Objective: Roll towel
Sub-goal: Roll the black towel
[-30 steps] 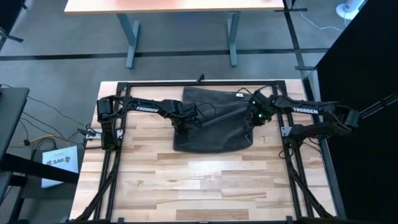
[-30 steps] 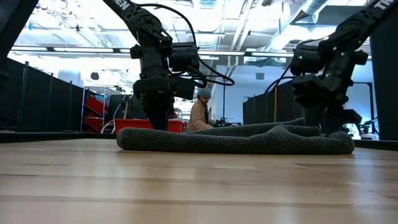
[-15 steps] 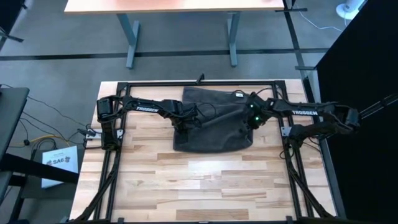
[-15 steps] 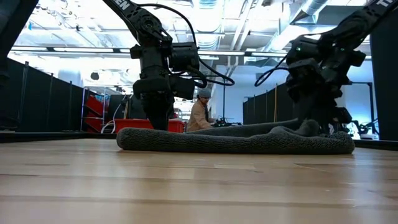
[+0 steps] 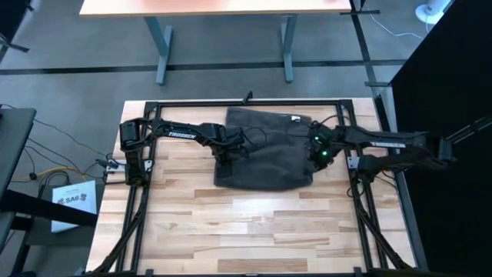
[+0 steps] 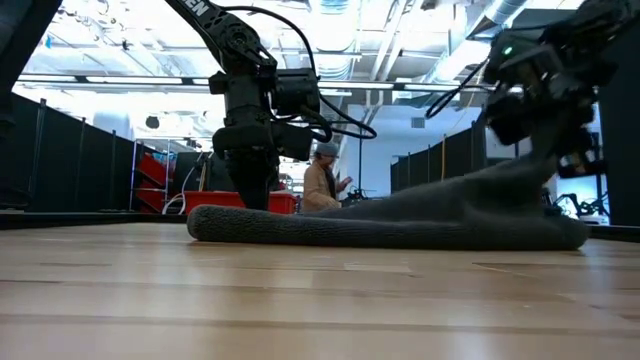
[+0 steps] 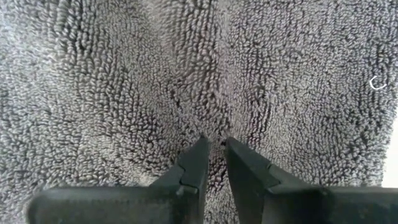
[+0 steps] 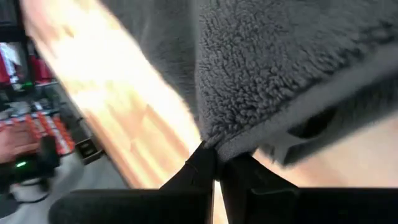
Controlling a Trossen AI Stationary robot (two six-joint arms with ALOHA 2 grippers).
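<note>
A: Count first. One dark charcoal-grey terry-cloth towel point(image 5: 265, 150), rectangular, lying on the far half of the pale wooden plank table point(image 5: 254, 231), roughly centred left to right. One small white tag point(image 5: 294, 118) at its far right edge.

B: Containers?

A: I see one red bin-like shape point(image 6: 215, 200) in the room behind the table in the low view; what it holds I cannot tell.

B: Arms?

A: Two dark arms. The left gripper point(image 7: 212, 144) is down on the towel's left part; its fingertips point(image 7: 200, 146) stand close together with a ridge of pile pinched in the narrow gap. The right gripper point(image 8: 216, 160) is at the towel's right edge, fingers pressed together on the cloth's hem.

B: Is the cloth flat?

A: No. In the low view the right end rises off the table in a slope up to the right gripper, while the left end lies as a thick fold on the wood.

B: Anyone about?

A: One person point(image 6: 322, 185) far behind the table, in a tan top. Beyond the table's far edge, one light-topped desk point(image 5: 223, 8) on grey legs.
</note>
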